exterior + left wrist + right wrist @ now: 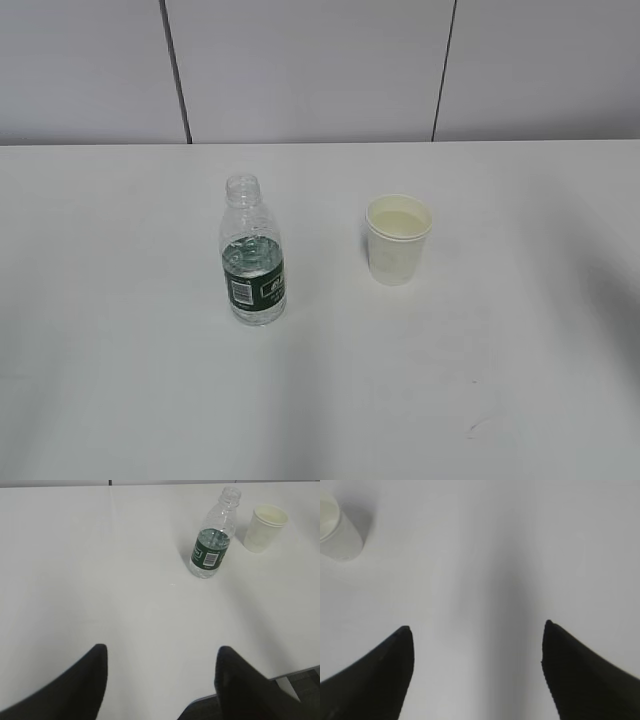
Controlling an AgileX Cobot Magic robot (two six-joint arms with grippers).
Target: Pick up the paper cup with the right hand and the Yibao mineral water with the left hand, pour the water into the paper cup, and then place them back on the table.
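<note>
With both grippers, left hand [161, 680] part open and right hand [477, 670] spread wide, empty, approach level: Yibao mineral water [252, 255] stands uncapped mid-table [120, 400], paper cup [397, 238] upright beside it, apart.

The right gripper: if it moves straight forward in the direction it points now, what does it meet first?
Probably nothing but bare table. The right gripper is open, and the paper cup stands off to the left of its line, so it would likely pass beside it; depth is unclear.
</note>
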